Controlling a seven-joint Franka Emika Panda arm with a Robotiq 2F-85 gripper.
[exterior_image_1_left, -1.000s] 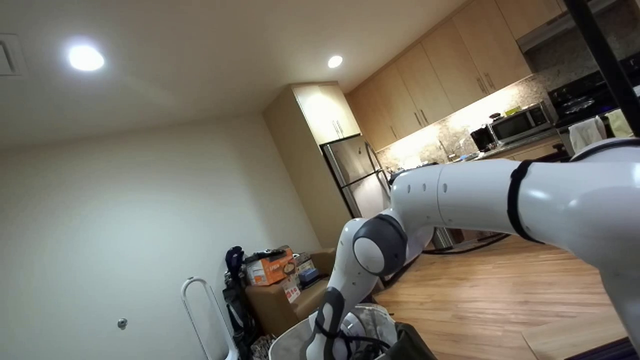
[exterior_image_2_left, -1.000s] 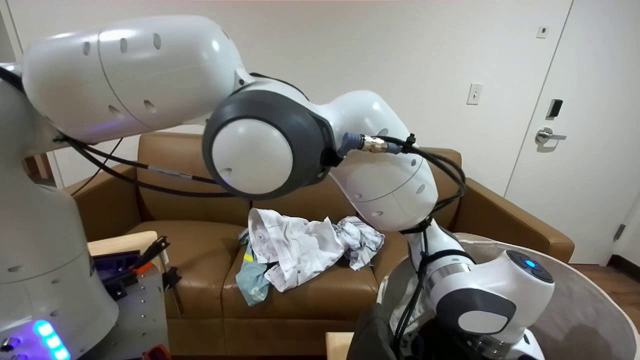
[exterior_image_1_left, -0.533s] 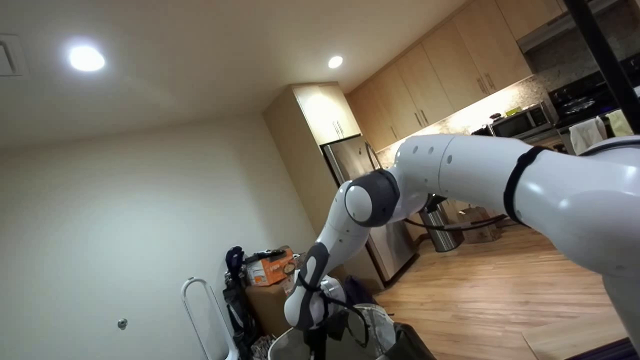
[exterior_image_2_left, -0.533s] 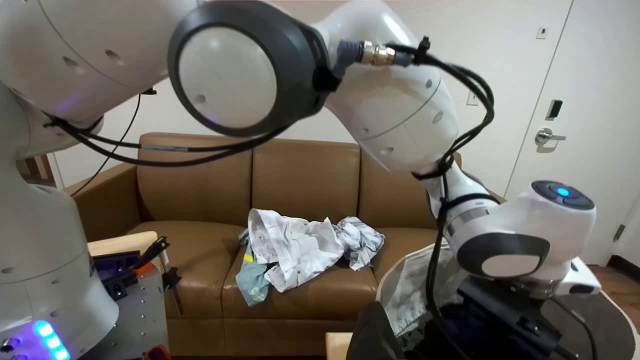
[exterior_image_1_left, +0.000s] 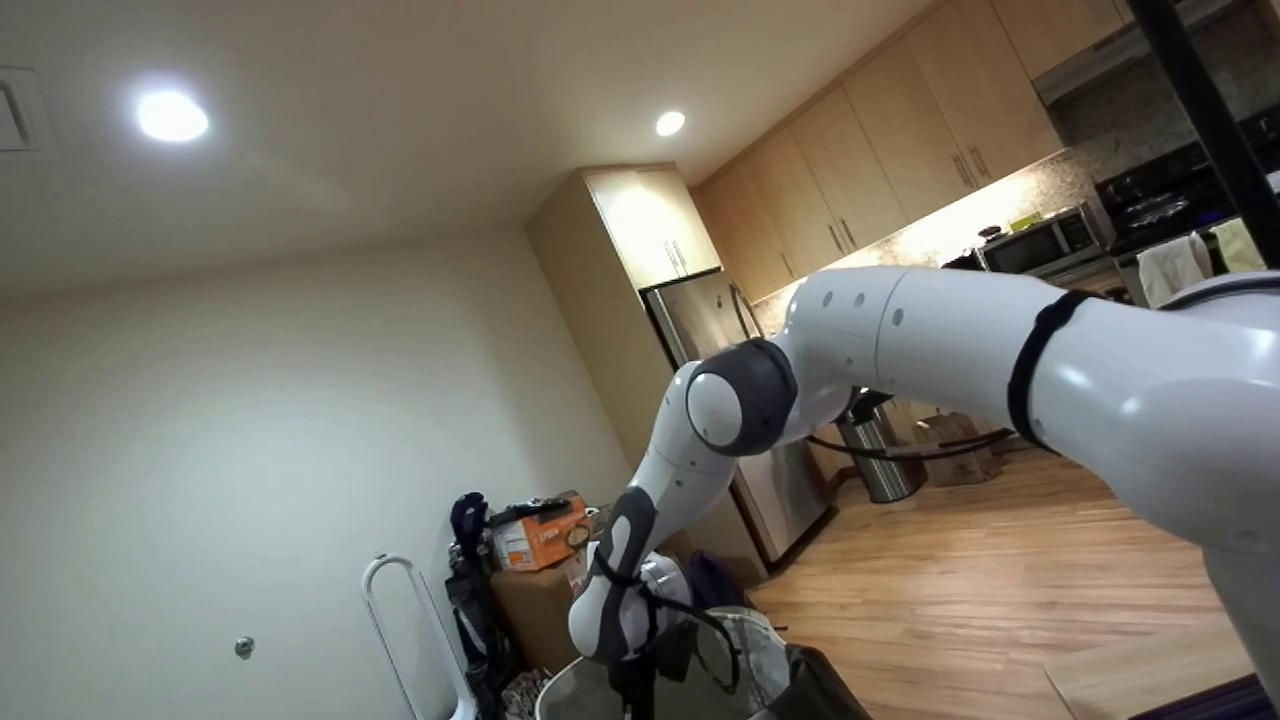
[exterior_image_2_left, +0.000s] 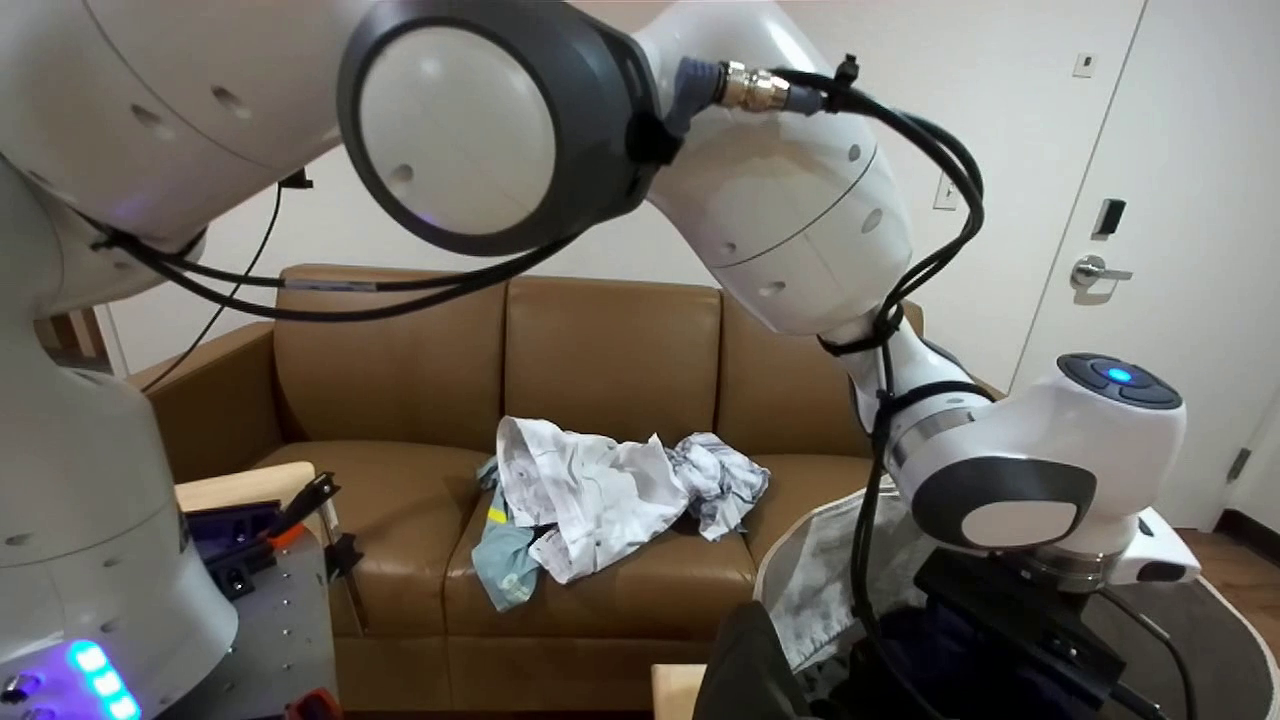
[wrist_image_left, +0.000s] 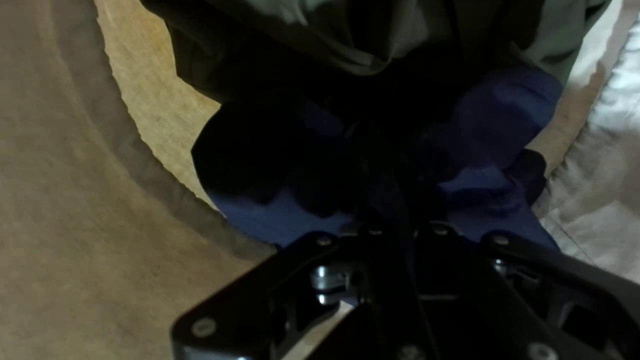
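One gripper (wrist_image_left: 380, 190) has its jaws together, seemingly clamped on dark blue cloth (wrist_image_left: 500, 120) at the mouth of a pale fabric hamper (exterior_image_2_left: 835, 575). Slow, steady movement should keep the cloth from slipping or snagging. Olive cloth (wrist_image_left: 370, 57) adjoins the blue; only the wrist view shows the grip up close. Each in an exterior view only: crumpled white clothes (exterior_image_2_left: 600, 500) on a brown couch (exterior_image_2_left: 610, 350) and, farther off, a steel fridge (exterior_image_1_left: 705, 310).

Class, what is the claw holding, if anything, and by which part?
Dark blue cloth, apparently pinched between the fingertips; which part is too dark to tell.
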